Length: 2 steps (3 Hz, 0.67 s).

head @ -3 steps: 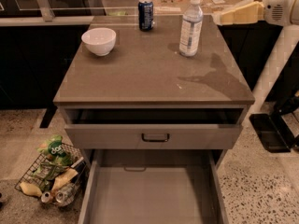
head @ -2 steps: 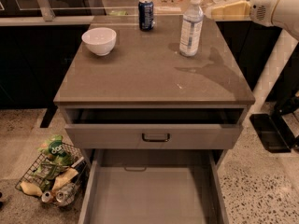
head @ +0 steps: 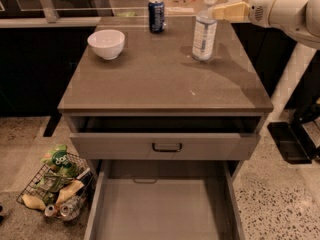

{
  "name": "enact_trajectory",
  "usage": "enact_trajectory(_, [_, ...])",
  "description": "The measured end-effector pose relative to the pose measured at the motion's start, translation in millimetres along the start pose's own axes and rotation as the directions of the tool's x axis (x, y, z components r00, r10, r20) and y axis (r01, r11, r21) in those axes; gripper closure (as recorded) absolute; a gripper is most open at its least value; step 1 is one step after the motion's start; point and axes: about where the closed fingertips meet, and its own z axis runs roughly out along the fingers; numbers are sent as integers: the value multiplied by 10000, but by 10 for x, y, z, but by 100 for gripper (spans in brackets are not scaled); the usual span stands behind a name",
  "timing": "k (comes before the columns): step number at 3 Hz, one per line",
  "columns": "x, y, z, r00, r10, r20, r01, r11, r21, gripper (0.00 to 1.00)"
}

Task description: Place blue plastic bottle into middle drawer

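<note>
- Three things stand on the bench: white bowl (head: 106,43) near the left edge, dark blue can (head: 156,15) at the back edge, blue plastic bottle (head: 204,34) upright toward the back right corner.
- The gripper (head: 220,12) hovers just beside the bottle's neck, from the right; released or clenched, I cannot tell.
- The middle drawer (head: 160,209) stands pulled out below the front edge.

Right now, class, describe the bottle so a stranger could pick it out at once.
Find the grey cabinet; on its top, back right, stands the bottle, with the gripper beside its cap. Unlike the dark can and white bowl, it is clear, tall and white-capped.
</note>
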Motion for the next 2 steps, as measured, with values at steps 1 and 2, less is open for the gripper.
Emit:
enact_trajectory(1, [145,-2,227,9991,419,-39,-420,9988,-254,0])
enact_trajectory(2, [357,13,442,9960,835,333,-820,9957,-439,0])
